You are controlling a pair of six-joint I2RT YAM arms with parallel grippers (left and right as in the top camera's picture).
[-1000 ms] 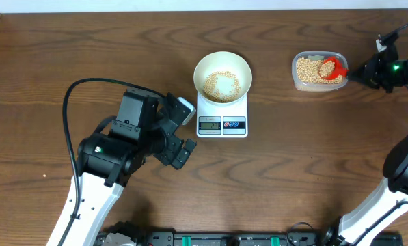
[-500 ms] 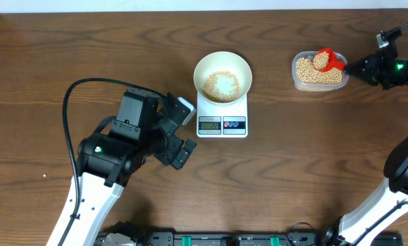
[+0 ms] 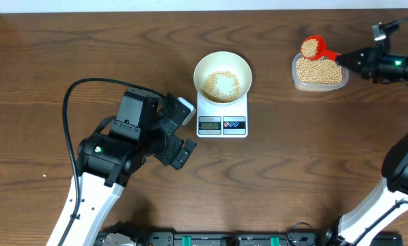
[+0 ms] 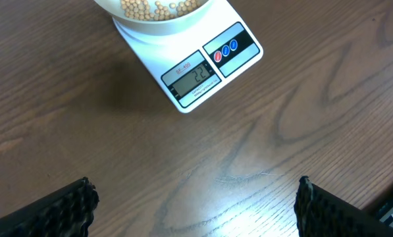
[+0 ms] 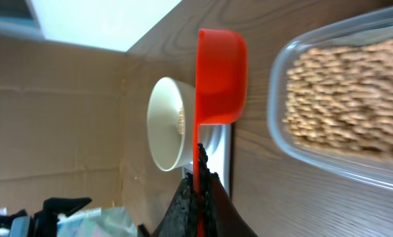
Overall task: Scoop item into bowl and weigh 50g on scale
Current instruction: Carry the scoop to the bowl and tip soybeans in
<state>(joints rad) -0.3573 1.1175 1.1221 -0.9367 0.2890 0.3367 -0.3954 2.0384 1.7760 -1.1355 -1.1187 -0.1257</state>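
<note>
1. The black-and-white left robot arm (image 3: 98, 174) rises from the near edge of the brown wooden bench (image 3: 313, 171), elbow bent, wrist turned toward the middle.
2. Its black two-finger left claw (image 3: 184, 131) hangs above the bench, jaws spread wide, holding nothing.
3. The black-and-white right robot arm (image 3: 403, 171) reaches along the right side to the far corner.
4. Its black right claw (image 3: 357, 59) points left, jaws clamped tight on the handle of a red plastic scoop (image 3: 311, 46).

Dark wood-grain table (image 3: 313, 171)
Bearing a white scale (image 3: 222, 117) mid-table and a clear plastic tub (image 3: 318, 88), well apart.
</note>
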